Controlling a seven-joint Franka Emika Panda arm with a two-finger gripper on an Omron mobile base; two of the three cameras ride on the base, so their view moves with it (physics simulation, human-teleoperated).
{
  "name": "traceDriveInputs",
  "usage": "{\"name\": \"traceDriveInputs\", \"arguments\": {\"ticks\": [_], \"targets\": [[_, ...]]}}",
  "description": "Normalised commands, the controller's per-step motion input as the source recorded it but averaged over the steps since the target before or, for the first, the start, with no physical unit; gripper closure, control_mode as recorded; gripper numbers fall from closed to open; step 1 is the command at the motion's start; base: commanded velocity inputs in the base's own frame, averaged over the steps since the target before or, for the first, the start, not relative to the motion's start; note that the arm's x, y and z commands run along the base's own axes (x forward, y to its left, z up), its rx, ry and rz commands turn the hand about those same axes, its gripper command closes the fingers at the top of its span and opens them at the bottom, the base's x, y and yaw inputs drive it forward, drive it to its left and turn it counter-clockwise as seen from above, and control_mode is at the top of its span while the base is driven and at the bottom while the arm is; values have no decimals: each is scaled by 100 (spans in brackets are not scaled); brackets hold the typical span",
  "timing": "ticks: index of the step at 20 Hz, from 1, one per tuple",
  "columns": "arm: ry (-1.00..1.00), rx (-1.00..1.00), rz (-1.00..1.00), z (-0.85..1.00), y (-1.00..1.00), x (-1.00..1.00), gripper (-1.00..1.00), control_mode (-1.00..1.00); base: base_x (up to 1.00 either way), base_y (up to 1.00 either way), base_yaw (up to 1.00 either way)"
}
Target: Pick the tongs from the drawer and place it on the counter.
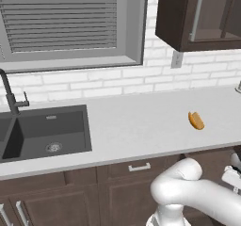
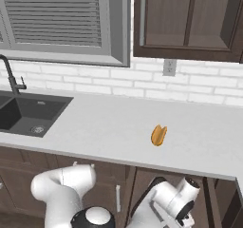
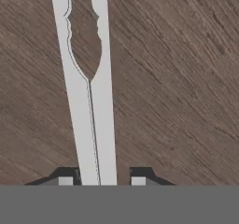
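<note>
The pale tabletop runs wide across both base views, with a dark sink at its 9 o'clock end and a small orange food item toward 3 o'clock. Below it, in the hand view, the drawer's brown wooden floor carries the tongs, whose slim silver arms run from 6 toward 12 o'clock. The claw straddles them, its tips on either side, released and not clamped.
</note>
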Motion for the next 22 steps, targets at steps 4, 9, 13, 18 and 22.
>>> {"name": "traceDriveInputs", "arguments": {"ticks": [4, 9, 13, 18, 22], "targets": [[-17, 11, 2, -23, -60, -72, 100, -100, 0, 0, 0], [-1, -2, 1, -8, -8, -58, 100, -100, 0, 0, 0], [-13, 0, -8, 89, 0, -12, 100, -100, 0, 0, 0], [-18, -3, -5, 100, 39, 14, 100, -100, 0, 0, 0], [-18, -15, -7, 100, 79, 43, 100, -100, 0, 0, 0]]}}
